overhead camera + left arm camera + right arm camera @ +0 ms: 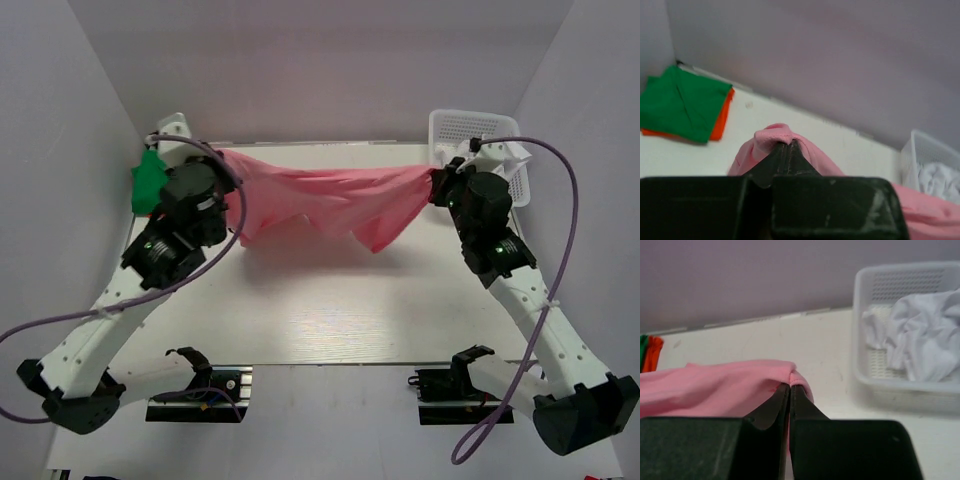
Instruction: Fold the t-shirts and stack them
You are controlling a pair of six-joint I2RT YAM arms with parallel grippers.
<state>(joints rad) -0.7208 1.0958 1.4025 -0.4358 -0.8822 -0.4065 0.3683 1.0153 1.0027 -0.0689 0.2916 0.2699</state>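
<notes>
As I view the rig from above, both arms rise from the near edge of the worktop (pixel 330 320) and reach toward its far half, where they carry the salmon pink t-shirt (pixel 320 200) stretched between them. Left end effector (pixel 788 145): fingers pressed together, pinching a bunched fold of the pink cloth at the shirt's left end. Right end effector (pixel 790 386): fingers likewise pressed together, pinching the edge of the cloth at the shirt's right end. The garment hangs as a sagging band above the worktop, its upper edge nearly taut from one grip to the other and its lower part drooping in loose folds, lowest toward the right; I cannot tell whether the lowest fold touches the surface. Beyond the left grip, at the far left corner, the bright green t-shirt (pixel 680 102) lies folded on top of the orange t-shirt (pixel 722 120), whose edge shows beneath it. At the far right corner stands the white lattice basket (pixel 900 385), holding the crumpled white t-shirt (pixel 922 332).
</notes>
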